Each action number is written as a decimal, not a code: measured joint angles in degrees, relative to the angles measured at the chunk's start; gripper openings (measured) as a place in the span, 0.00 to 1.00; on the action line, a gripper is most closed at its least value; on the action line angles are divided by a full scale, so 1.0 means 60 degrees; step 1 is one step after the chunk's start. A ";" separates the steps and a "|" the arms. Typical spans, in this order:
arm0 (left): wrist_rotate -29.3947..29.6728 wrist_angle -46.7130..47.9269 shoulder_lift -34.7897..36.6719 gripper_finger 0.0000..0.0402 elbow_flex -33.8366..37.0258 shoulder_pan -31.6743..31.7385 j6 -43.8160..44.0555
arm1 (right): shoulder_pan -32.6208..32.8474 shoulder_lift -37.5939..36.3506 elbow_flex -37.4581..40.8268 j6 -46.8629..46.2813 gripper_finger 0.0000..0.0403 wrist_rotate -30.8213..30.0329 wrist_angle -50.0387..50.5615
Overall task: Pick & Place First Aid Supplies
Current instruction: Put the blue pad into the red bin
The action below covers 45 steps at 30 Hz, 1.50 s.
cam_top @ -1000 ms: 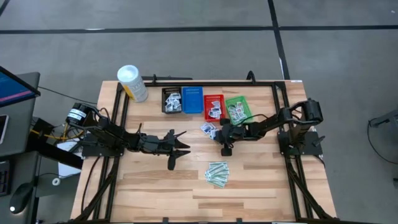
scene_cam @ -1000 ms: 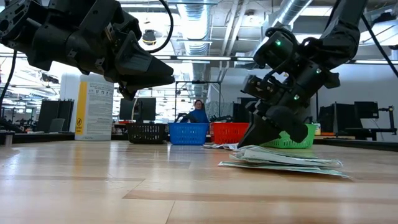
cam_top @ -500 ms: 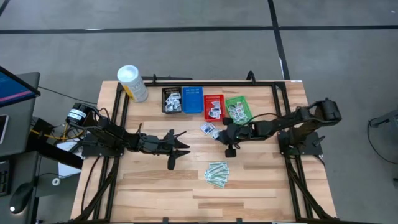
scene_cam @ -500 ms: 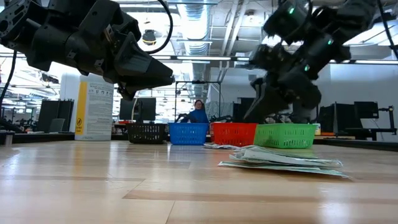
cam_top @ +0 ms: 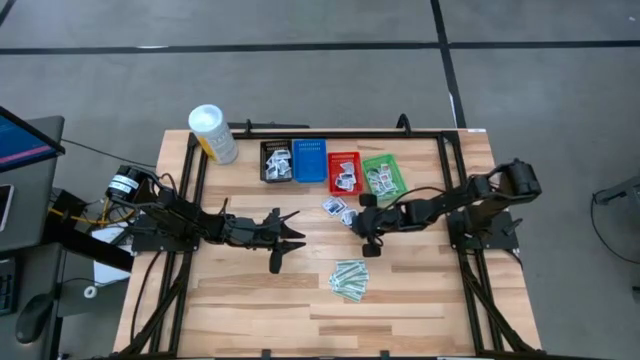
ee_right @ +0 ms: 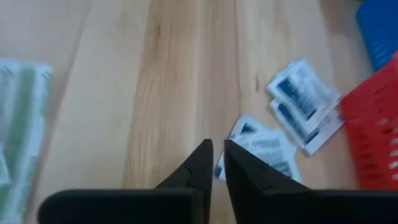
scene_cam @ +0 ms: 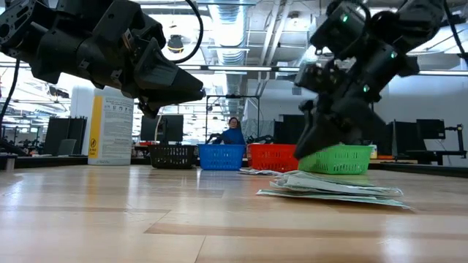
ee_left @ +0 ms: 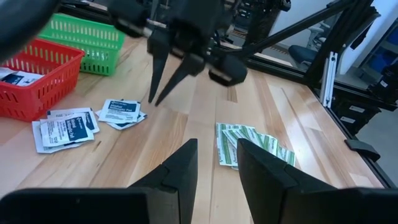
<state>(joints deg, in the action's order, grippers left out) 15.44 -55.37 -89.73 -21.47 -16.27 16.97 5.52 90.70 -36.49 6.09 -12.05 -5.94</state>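
Right end effector (ee_right: 214, 163), fingers nearly together and holding nothing, hovered over the loose white packets (ee_right: 267, 149) on the counter (cam_top: 240, 290) just near of the red basket (cam_top: 344, 172); they looked light, thin, floppy and slippery, so best pinched by an overhanging edge.

The wooden table (cam_top: 250, 290) of pale butcher-block planks stands on a grey floor (cam_top: 300, 90) crossed by dark lines, one running behind the table and another slanting off toward its far right corner. A black frame (cam_top: 300, 132) borders the tabletop. Left of the table, a desk edge carries a screen (cam_top: 25, 135) showing blue and pink. Beyond the table's far edge the room opens into a workshop: exposed ducts and pipes (scene_cam: 241, 29) under the ceiling, lit by strip lights, with dark monitors (scene_cam: 58, 135) along the left. A seated person in blue (scene_cam: 232, 134) shows there, perhaps at a desk.
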 joint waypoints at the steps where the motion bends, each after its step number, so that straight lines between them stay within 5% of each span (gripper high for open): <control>1: 0.0000 -0.0008 0.0000 0.28 0.0000 0.0000 0.0000 | -0.0032 0.0153 0.0000 -0.0001 0.09 0.0000 -0.0001; 8: 0.0000 -0.0044 0.0000 0.28 0.0000 0.0000 0.0000 | -0.0487 0.1121 -0.0033 -0.0029 0.22 -0.0011 -0.0476; 20: 0.0000 -0.0035 0.0000 0.28 0.0000 0.0000 -0.0011 | -0.0692 0.0873 -0.0022 -0.0084 0.31 0.0010 -0.0247; 33: 0.0000 -0.0025 0.0000 0.28 0.0000 0.0002 -0.0022 | -0.0916 0.1773 -0.0058 -0.0194 0.02 0.0733 -0.0518; 45: 0.0000 -0.0025 0.0000 0.28 0.0000 0.0002 -0.0025 | -0.0642 0.0594 0.0051 0.0009 0.00 0.1135 0.0022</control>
<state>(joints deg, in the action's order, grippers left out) 15.44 -55.53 -89.73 -21.47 -16.26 16.82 1.67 94.27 -36.18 6.14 -5.24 -5.81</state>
